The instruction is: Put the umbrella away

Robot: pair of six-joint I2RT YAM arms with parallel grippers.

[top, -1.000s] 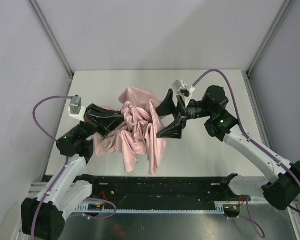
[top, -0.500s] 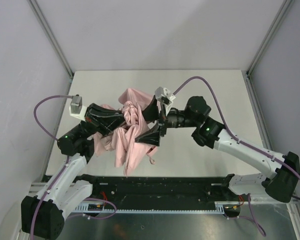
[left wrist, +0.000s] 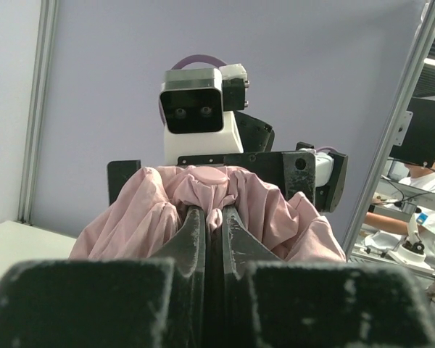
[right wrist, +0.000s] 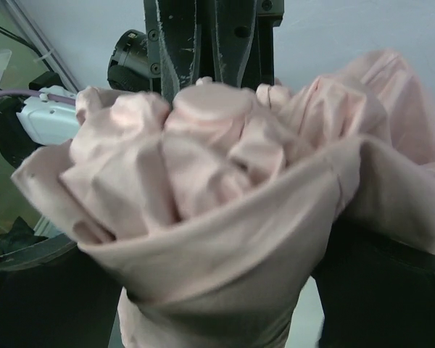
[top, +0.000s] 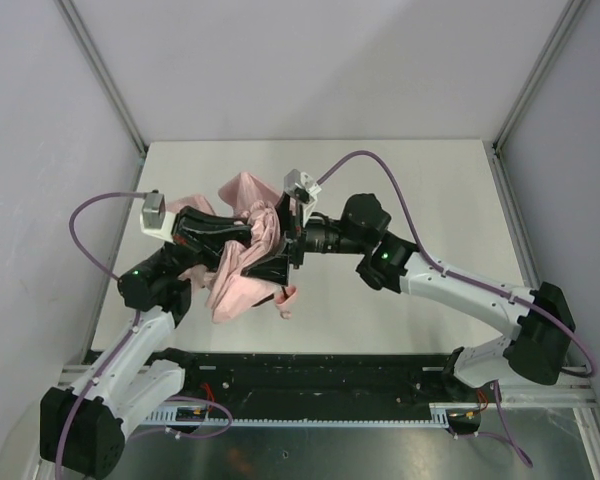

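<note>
A white table [top: 450, 190] stood between pale walls [top: 310, 60]. Metal posts [top: 100, 70] rose from the table's far corners, and a black rail [top: 320, 372] ran along its near edge.

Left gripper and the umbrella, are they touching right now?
Touching. The left wrist view shows the left gripper shut, with a fold of the umbrella fabric pinched between its two fingers.

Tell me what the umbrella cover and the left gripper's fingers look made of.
The umbrella: thin cloth, likely synthetic, pale pink, mostly matte; it bunches into soft folds and creases. The left gripper's fingers: hard black plastic by the look, matte, with pale scuffs along the edges pinching the cloth.
</note>
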